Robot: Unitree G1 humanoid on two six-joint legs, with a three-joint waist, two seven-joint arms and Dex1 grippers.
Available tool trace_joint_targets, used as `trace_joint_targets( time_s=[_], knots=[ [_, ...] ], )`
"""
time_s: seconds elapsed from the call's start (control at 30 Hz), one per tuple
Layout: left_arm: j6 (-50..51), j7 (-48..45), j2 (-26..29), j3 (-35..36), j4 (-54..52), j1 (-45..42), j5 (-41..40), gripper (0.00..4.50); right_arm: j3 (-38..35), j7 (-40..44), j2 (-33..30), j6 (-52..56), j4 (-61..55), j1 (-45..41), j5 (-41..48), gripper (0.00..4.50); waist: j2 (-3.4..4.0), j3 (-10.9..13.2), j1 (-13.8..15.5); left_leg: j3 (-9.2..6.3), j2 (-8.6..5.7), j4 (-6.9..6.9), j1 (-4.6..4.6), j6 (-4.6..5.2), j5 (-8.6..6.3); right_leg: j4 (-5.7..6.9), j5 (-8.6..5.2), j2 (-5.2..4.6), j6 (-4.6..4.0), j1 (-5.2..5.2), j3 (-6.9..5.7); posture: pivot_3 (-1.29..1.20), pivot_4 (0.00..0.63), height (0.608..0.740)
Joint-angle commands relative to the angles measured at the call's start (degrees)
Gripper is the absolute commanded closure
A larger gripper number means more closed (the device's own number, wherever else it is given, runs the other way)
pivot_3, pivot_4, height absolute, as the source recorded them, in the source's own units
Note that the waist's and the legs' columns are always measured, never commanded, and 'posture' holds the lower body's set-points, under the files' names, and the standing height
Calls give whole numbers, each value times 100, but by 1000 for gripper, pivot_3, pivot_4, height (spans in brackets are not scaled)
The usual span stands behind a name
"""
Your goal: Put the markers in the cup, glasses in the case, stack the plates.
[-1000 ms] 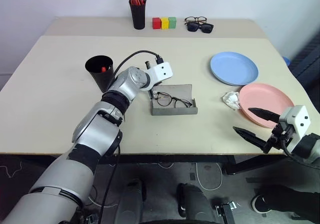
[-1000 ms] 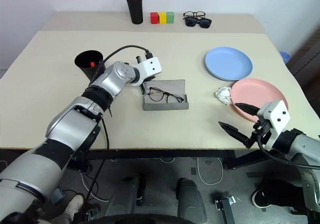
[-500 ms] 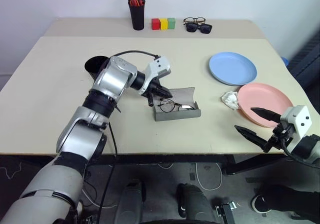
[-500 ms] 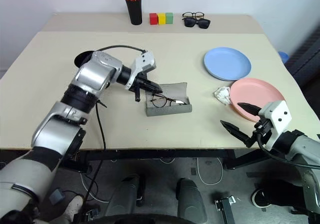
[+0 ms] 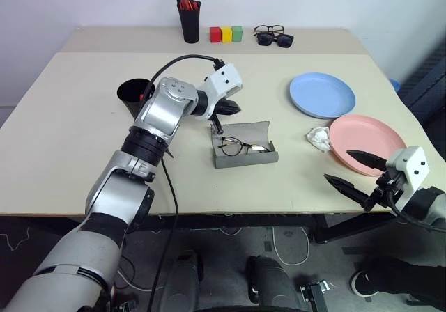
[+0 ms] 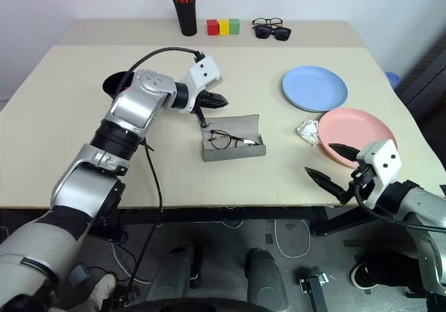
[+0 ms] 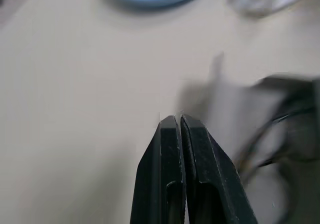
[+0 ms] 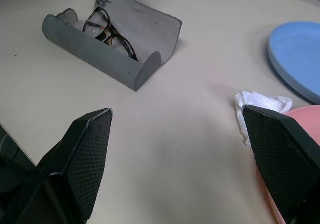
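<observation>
The two head views look forward and down over the worktop (image 5: pixel 83 159) from above its near edge, sharing nearly the whole scene. The left wrist view sits close above the worktop, looking past the left end effector (image 7: pixel 180 121). The right wrist view looks low across it, between the right end effector's fingers (image 8: pixel 85 159), toward the case (image 8: pixel 107 54).

Glasses (image 5: pixel 242 145) inside open case (image 5: pixel 244 154)

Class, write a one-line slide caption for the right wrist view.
Open right gripper faces the open case holding the glasses, with a crumpled tissue beside the pink plate and blue plate.
</observation>
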Motion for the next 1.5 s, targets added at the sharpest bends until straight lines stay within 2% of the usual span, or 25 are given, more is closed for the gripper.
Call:
trace_joint_targets(
  time_s=[0.03, 0.23, 0.3, 0.37, 0.47, 0.67, 0.93, 1.07, 1.2, 1.23, 1.37, 1.4, 1.43, 1.5],
  knots=[
    [-719, 361, -83, -264, 611, -271, 497, 4436, -47, -29, -15, -91, -33, -80, 9, 261, 0, 0, 1, 0, 0, 0, -1, 0, 0, 0, -1, 0, 1, 0, 0, 0, 150, 740],
    [-1927, 734, -291, -615, 1838, -422, 1085, 4436, -32, -74, 28, -68, -131, -30, 37, 261, -2, 1, 6, 2, -1, 1, -5, 0, 0, -4, -1, -1, 1, -1, 0, 0, 150, 740],
    [-1877, 432, -361, -423, 1990, -456, 892, 4436, -52, -97, 26, -48, -173, 6, 49, 261, -2, 1, 4, 2, 0, 0, -5, -1, 0, -4, -1, -1, 1, -2, 0, 0, 150, 740],
    [-1552, -292, -350, -160, 1891, -477, 514, 4436, -89, -114, 19, -24, -209, 53, 71, 261, -2, 1, 2, 2, 0, -1, -5, -1, 0, -4, -1, 0, 1, -2, 0, 0, 150, 740],
    [-1385, -784, -277, -41, 1733, -454, 379, 4436, -101, -138, 14, -10, -229, 86, 91, 261, -2, 1, -2, 2, 0, -3, -5, -1, 0, -4, -1, 0, 0, -3, -1, 0, 150, 740],
    [282, -2215, -167, 4, 240, -39, -254, 4436, -23, -183, 9, 18, -185, 37, 73, 261, -1, 0, -4, 2, 1, -2, -4, -1, 0, -2, -1, 0, -1, -1, 0, 0, 150, 740],
    [1487, -2481, -38, -534, -1542, 986, -345, 4436, 79, -242, -31, 91, -93, -76, 20, 261, 4, -3, -7, -1, 3, 0, 0, 0, 0, 2, -1, 0, -1, 1, 1, 0, 150, 740],
    [1472, -2215, -2, -457, -2016, 1230, -433, 4436, 116, -470, 13, 210, 4, -193, -67, 261, 11, -7, -7, -1, 2, 4, 7, 0, 0, 3, 0, 0, -3, 7, 1, 0, 150, 740],
    [629, -1516, -246, 447, -2530, 1416, -955, 4436, 172, -753, 46, 263, 339, -404, -214, 261, 8, -5, -5, -1, 4, 9, 5, 0, 0, 4, 3, -2, -8, 5, 1, 0, 150, 740],
    [693, -1497, -243, 558, -2670, 1434, -1087, 4436, 201, -789, 44, 274, 473, -450, -259, 261, 9, -6, -3, -1, 5, 11, 3, 0, 0, 3, 4, -2, -9, 4, 1, 0, 150, 740],
    [430, -1560, -109, 584, -3138, 1648, -1314, 4436, 396, -732, 13, 66, 1028, -651, -503, 261, 14, -9, -5, 2, 4, 6, 5, 0, 0, 2, 4, -1, -8, 5, 1, 0, 150, 740],
    [566, -1684, -65, 566, -3220, 1698, -1460, 3899, 463, -730, 0, -50, 1231, -739, -622, 261, 16, -10, -3, 2, 4, 3, 6, 1, 0, 2, 4, 0, -7, 6, 1, 0, 150, 740],
    [702, -1830, 12, 506, -3316, 1750, -1563, 3637, 525, -729, 3, -161, 1471, -854, -718, 261, 16, -10, -7, 2, 4, 3, 6, 1, 1, 3, 3, 0, -7, 5, 1, 0, 150, 740],
    [782, -2015, 150, 390, -3494, 1831, -1682, 2553, 643, -703, -23, -336, 1872, -1034, -880, 261, 18, -10, -17, 2, 4, 4, 7, 1, 1, 4, 4, 4, -6, 4, 2, 0, 150, 740]
  ],
)
